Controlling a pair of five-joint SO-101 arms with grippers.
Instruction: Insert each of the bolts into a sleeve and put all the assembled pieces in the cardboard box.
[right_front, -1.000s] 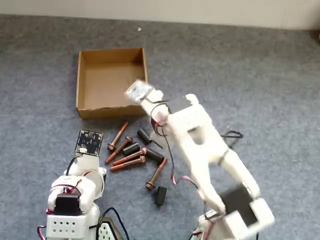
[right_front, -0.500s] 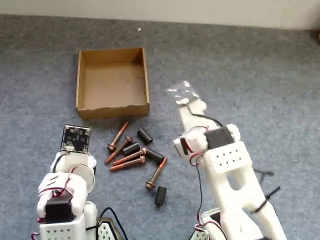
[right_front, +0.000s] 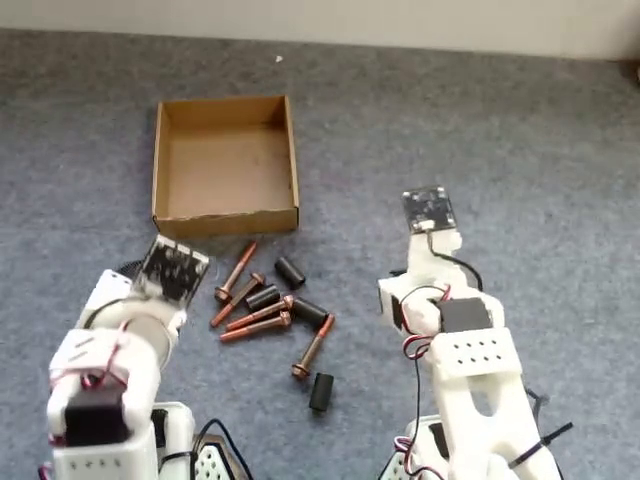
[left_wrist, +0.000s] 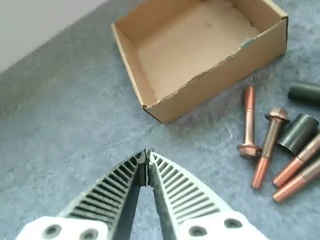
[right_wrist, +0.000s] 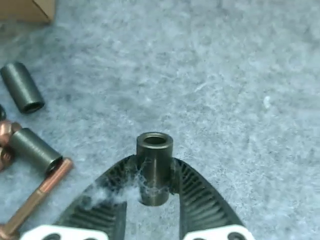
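Sleeve (right_wrist: 154, 148) sits pinched in the right gripper (right_wrist: 154, 165).

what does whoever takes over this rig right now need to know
Left gripper: shut, empty, above the carpet near the cardboard box.
Right gripper: shut on one sleeve.
Five bolts and four loose sleeves lie on the carpet between box and arms.
Done: nothing assembled, box empty.
To do: all five insertions, then boxing every piece.
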